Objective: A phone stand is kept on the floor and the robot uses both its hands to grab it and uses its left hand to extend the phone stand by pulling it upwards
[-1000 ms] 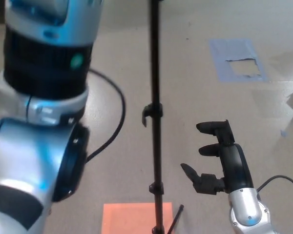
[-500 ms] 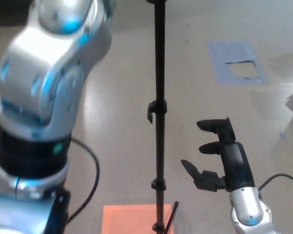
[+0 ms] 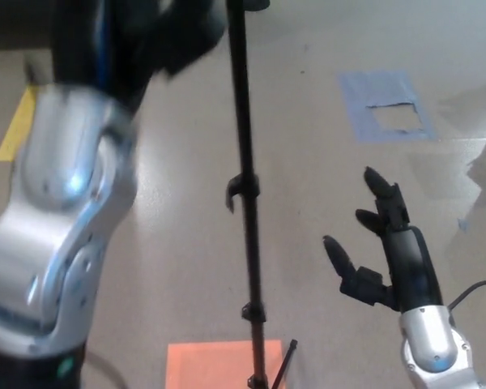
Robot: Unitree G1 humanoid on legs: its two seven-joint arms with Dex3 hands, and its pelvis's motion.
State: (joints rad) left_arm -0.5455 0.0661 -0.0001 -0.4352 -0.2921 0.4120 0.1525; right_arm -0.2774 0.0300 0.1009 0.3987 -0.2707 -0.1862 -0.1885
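Observation:
The phone stand [image 3: 245, 203] is a thin black pole rising from the floor through the middle of the head view, with a clamp knob at mid-height and its feet at the bottom edge. My right hand [image 3: 386, 247] is open to the right of the pole, fingers spread and pointing up, apart from it. My left arm [image 3: 61, 227] fills the left side. Its black hand [image 3: 174, 32] is a blur at the top, just left of the pole's upper part. Whether it touches the pole I cannot tell.
An orange square [image 3: 211, 365] lies on the floor under the stand's base. A blue tape patch [image 3: 385, 105] marks the floor at the upper right, and a yellow strip [image 3: 16, 121] shows at the far left. A black cable runs from my right wrist.
My left arm has moved down, bringing its hand to the top of the picture beside the pole. My right hand has tilted its fingers upward and drifted slightly right. The view has shifted a little.

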